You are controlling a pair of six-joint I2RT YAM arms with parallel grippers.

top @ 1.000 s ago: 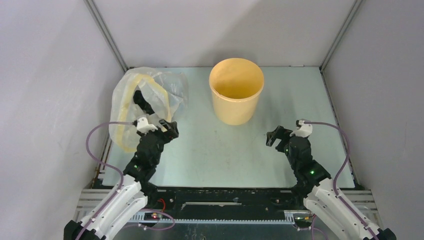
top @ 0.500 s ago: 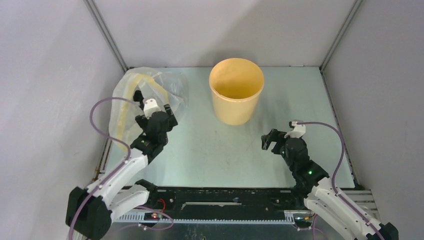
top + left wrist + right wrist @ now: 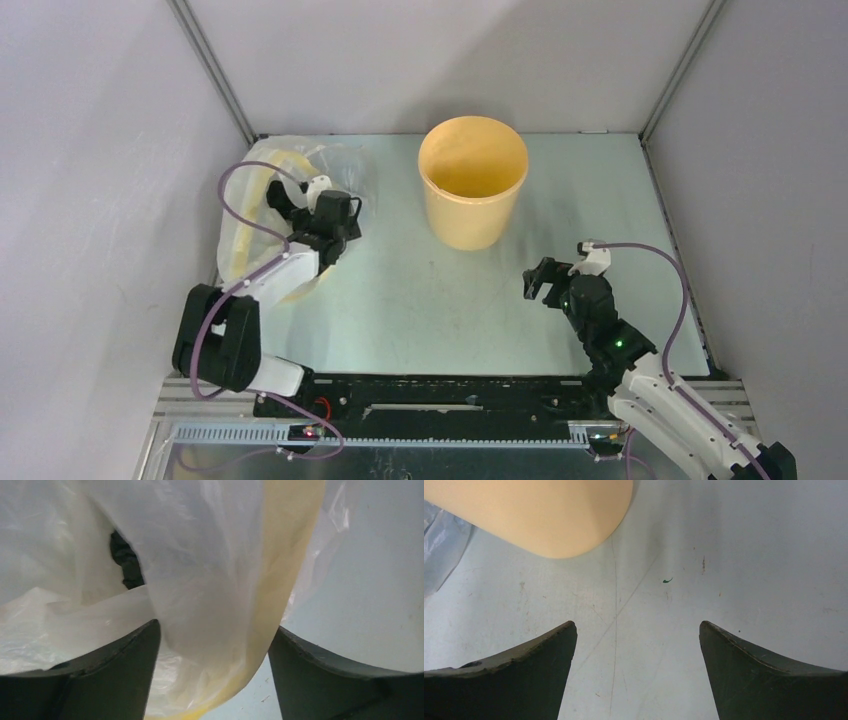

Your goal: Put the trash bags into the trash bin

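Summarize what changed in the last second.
Left gripper reached forward onto the clear bag; its open jaws now straddle a fold with the yellow band, nothing gripped yet. Right gripper edged slightly left, open, holding nothing. Trash bin and bag stayed put.

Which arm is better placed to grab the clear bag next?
Left. The left pincer, open, hovers at the clear bag; the right pincer, also open, is across the table near the bin.

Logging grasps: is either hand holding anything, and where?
Nothing held. Left hand open astride the clear yellow-banded bag; right hand open above the table.
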